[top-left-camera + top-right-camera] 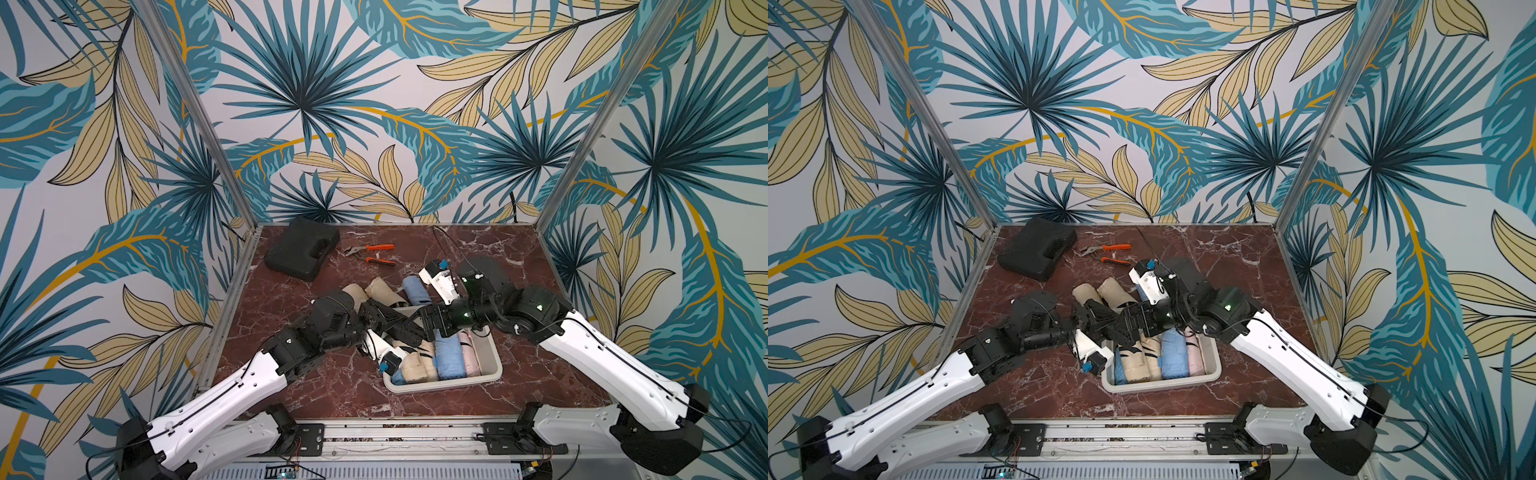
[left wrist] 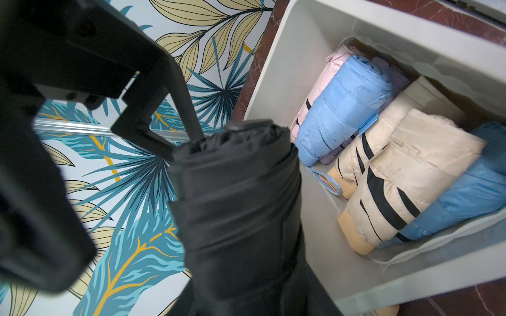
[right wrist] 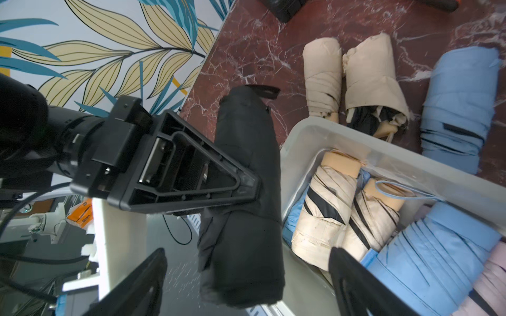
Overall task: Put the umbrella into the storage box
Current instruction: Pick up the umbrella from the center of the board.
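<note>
Ten folded umbrellas show. Six lie in the white rectangular plastic storage box: a pink umbrella, a light-blue umbrella, a lavender one partly hidden under it, two beige black-striped umbrellas and a second light-blue umbrella. Three rest on the red-brown marbled tabletop just behind the box: two plain beige umbrellas and a light-blue rolled umbrella.

The tenth is the black folded umbrella, matte fabric rolled tight with a strap loop at one end. It hangs in the air at the box's far left corner, not inside, clamped in the left gripper. The right gripper stands with its jaws wide apart astride one end of it.

One black moulded case sits far left. A bare strip of box floor shows past the handles, and bare tabletop lies left of the box.
</note>
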